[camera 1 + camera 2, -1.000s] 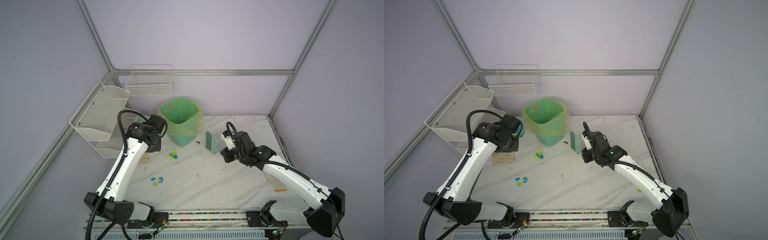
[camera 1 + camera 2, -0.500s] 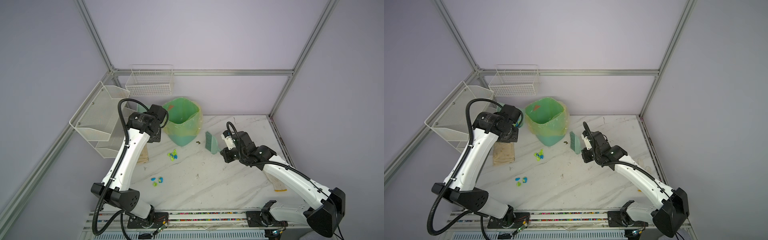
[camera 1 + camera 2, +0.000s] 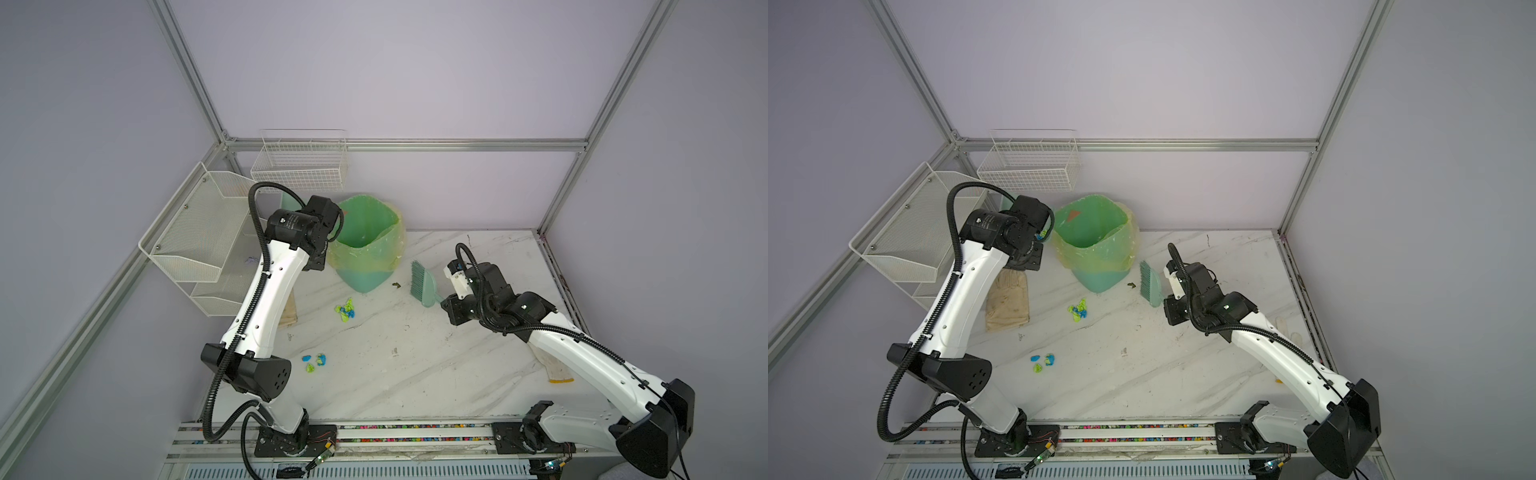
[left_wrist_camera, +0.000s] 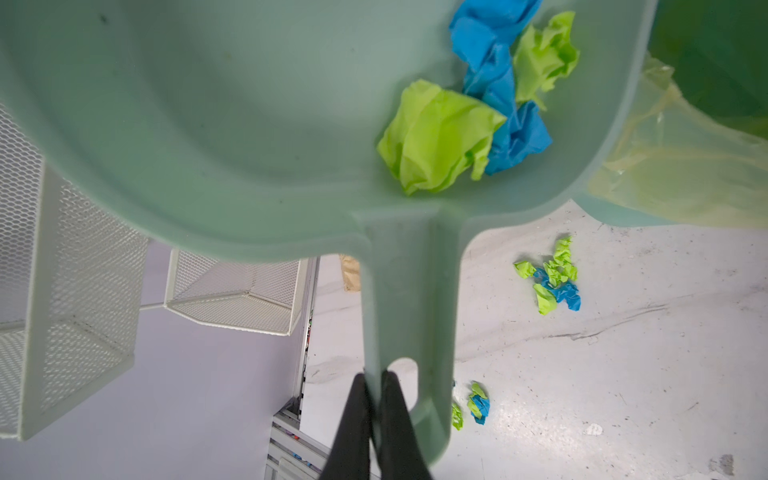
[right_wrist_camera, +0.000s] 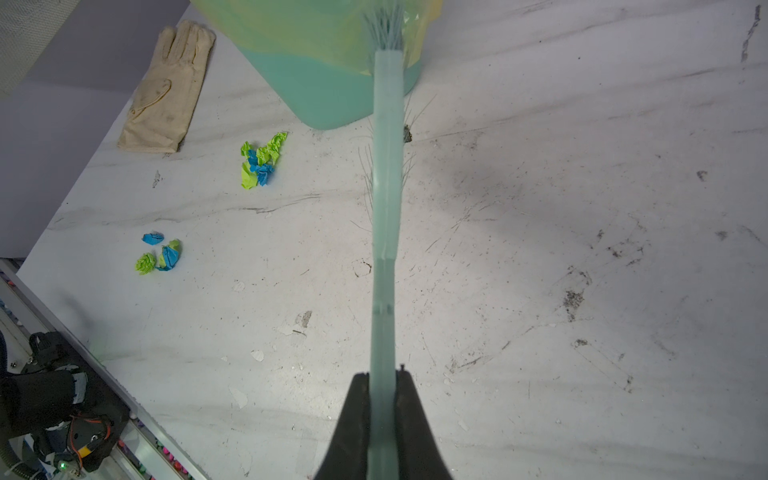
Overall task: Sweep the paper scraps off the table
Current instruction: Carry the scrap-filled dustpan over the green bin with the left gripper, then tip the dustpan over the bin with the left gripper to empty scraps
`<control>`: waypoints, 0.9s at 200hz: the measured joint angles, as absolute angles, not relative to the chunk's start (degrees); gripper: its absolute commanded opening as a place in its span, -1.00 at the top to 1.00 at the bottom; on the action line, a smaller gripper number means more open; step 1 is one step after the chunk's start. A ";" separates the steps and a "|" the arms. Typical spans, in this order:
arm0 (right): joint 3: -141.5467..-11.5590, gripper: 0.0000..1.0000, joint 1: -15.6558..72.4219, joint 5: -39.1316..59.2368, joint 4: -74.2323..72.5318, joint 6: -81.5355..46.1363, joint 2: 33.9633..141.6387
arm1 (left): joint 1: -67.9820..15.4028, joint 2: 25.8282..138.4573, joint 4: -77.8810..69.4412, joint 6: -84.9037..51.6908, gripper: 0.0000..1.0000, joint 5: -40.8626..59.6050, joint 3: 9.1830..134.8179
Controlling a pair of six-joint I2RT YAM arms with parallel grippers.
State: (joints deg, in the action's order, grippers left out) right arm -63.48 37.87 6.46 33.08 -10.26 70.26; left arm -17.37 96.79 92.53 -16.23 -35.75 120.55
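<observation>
My left gripper (image 4: 374, 379) is shut on the handle of a pale green dustpan (image 4: 208, 124), held raised beside the green bin (image 3: 368, 249). Blue and lime paper scraps (image 4: 478, 95) lie inside the pan. More paper scraps sit on the white marbled table (image 3: 415, 374): one cluster (image 3: 345, 309) (image 3: 1079, 309) close to the bin and a smaller one (image 3: 316, 361) (image 3: 1043, 361) nearer the front. My right gripper (image 5: 383, 376) is shut on the handle of a green brush (image 3: 422, 284) (image 3: 1151, 284), its bristles next to the bin's right side.
A white glove (image 3: 1008, 301) lies left of the bin, under my left arm. Wire baskets (image 3: 195, 241) (image 3: 299, 166) hang on the left and back walls. Another glove (image 3: 552, 370) lies at the table's right edge. A dark speck (image 3: 396, 285) sits by the brush. A rail (image 3: 374, 432) runs along the front.
My left arm has raised the dustpan a little higher and moved it slightly back to the bin's left rim. The right arm and brush have stayed still.
</observation>
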 measured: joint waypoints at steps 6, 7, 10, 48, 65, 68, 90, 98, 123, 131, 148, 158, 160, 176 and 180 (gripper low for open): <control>-63.31 1.00 37.87 6.48 33.01 -10.28 70.26 | -17.37 97.14 92.55 -15.81 1.00 -35.94 120.81; -63.26 1.00 37.87 6.48 32.99 -10.31 70.26 | -17.37 97.21 92.55 -15.75 1.00 -35.97 120.86; -63.16 1.00 37.87 6.50 32.91 -10.33 70.26 | -17.37 97.41 92.53 -15.35 1.00 -36.05 121.10; -62.22 1.00 37.87 6.50 32.42 -10.85 70.06 | -17.47 100.47 91.88 -12.23 1.00 -36.82 125.12; -62.22 1.00 37.87 6.50 32.23 -10.94 70.04 | -18.17 101.62 90.91 -10.46 1.00 -38.48 126.78; -62.22 1.00 37.87 6.50 32.21 -10.94 70.04 | -18.33 101.80 90.65 -10.02 1.00 -38.83 126.98; -62.22 1.00 37.87 6.48 32.14 -11.16 70.04 | -20.18 102.65 88.05 -6.61 1.00 -41.43 127.17; -62.22 1.00 37.87 6.48 32.14 -11.33 70.02 | -20.97 103.02 87.02 -5.17 1.00 -42.70 127.17; -61.87 1.00 37.87 6.46 31.90 -11.53 69.04 | -23.27 104.68 84.53 -2.24 1.00 -47.42 127.17; -61.78 1.00 37.87 6.46 31.92 -11.55 68.64 | -24.08 105.14 83.64 -1.13 1.00 -49.52 127.04; -61.73 1.00 37.85 6.50 31.79 -11.55 68.14 | -26.52 105.54 80.31 1.87 1.00 -59.29 124.31; -61.71 1.00 37.87 6.52 31.68 -11.55 68.03 | -28.01 105.54 77.87 4.43 1.00 -65.28 121.38; -61.71 1.00 37.87 6.52 31.66 -11.55 68.03 | -28.34 105.58 77.32 4.86 1.00 -66.35 120.77; -61.69 1.00 37.85 6.50 31.55 -11.51 68.03 | -30.48 106.74 74.08 8.54 1.00 -72.49 116.66; -61.69 1.00 37.87 6.50 31.53 -11.53 68.03 | -30.96 107.22 73.49 9.30 1.00 -73.52 116.03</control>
State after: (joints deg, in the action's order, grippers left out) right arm -61.69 37.87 6.50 31.53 -11.53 68.03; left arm -30.96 107.22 73.49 9.30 -73.52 116.03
